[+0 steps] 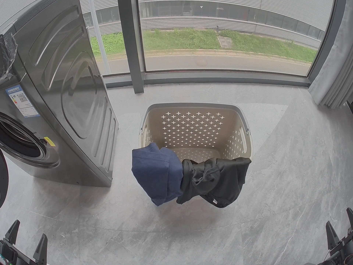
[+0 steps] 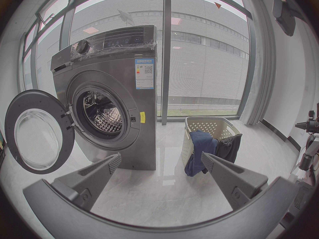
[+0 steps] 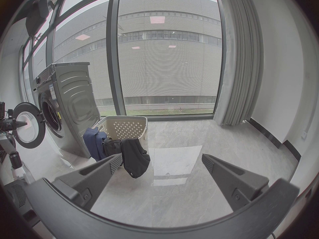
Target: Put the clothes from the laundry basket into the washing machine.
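Left hand [image 1: 28,236], low at the near edge of the head view: fingers spread wide, nothing between them. In the left wrist view the same hand [image 2: 161,158] frames bare floor [image 1: 184,232], and both finger pads are clear of any object.

Right hand [image 1: 339,225], low at the near right edge: also spread wide and holding nothing. Both hands are well apart from the basket.

The floor is pale grey stone-look tile.

Next out are the clothes. A blue garment [image 1: 158,173] is draped over the near rim of the laundry basket [image 1: 195,107] at its left corner, and most of it hangs down the outside wall. A black garment [image 1: 217,179] is draped over the same rim just to the right and also hangs outside. The two touch where they meet, with the blue edge lying over the black.

The basket is cream plastic with star-shaped cut-outs in its walls. It stands upright on the floor, in the middle of the head view.

The washing machine [image 1: 73,92] is a dark grey front-loader standing on the floor to the basket's left, near it but not touching. Its round door [image 2: 38,131] is swung fully open, away from the basket. The perforated metal drum [image 2: 101,115] shows through the opening.

Farthest back is a floor-to-ceiling window [image 1: 220,26] behind both the machine and the basket. A light curtain [image 1: 336,74] hangs at the window's right end.
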Controlling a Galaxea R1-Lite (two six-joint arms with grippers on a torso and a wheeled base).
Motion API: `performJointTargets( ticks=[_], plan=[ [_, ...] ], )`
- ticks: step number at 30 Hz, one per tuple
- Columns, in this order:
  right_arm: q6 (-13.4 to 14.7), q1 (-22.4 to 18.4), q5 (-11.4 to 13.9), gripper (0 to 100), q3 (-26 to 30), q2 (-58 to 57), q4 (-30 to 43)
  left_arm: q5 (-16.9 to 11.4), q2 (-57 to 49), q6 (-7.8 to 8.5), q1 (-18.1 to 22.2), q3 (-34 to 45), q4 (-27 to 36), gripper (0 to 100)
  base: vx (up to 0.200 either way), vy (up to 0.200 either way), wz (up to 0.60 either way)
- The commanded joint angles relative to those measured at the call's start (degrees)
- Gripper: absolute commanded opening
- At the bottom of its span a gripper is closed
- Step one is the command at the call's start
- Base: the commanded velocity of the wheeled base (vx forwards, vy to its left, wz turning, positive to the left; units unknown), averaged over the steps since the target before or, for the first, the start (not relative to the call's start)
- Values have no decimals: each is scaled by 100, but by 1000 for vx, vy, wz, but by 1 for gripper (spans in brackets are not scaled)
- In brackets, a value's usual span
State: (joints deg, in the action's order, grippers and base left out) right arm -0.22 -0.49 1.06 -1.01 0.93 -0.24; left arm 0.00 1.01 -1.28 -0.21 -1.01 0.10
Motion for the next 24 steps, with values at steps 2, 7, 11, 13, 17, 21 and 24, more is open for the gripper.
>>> performJointTargets(
  ticks=[2, 7, 11, 13, 17, 21, 24],
  plan=[
    [-4, 5, -1, 100, 101, -40, -2, 0, -57, -4, 3, 92, -1, 100, 200, 0, 0],
    [-13, -4, 8, 100, 101, -40, -2, 0, -57, -13, 3, 92, -1, 100, 40, 0, 0],
    [4, -13, -1, 100, 101, -31, -2, 0, -57, -30, 3, 92, -1, 100, 0, 0, 0],
    [40, -22, -53, 100, 101, -31, 7, -9, -57, -21, 3, 92, -1, 100, 0, 0, 0],
    [-92, -13, 43, 100, -461, -5, -266, -9, -57, -13, 3, 92, -1, 100, 0, 0, 0],
    [-48, 5, 87, 100, -1129, 1155, 24, -9, -57, -13, 3, 92, -1, 100, 0, 0, 0],
    [-31, 22, 131, 100, -892, 2069, 33, -9, -57, -21, 3, 92, -1, 100, 0, 0, 0]
  ],
)
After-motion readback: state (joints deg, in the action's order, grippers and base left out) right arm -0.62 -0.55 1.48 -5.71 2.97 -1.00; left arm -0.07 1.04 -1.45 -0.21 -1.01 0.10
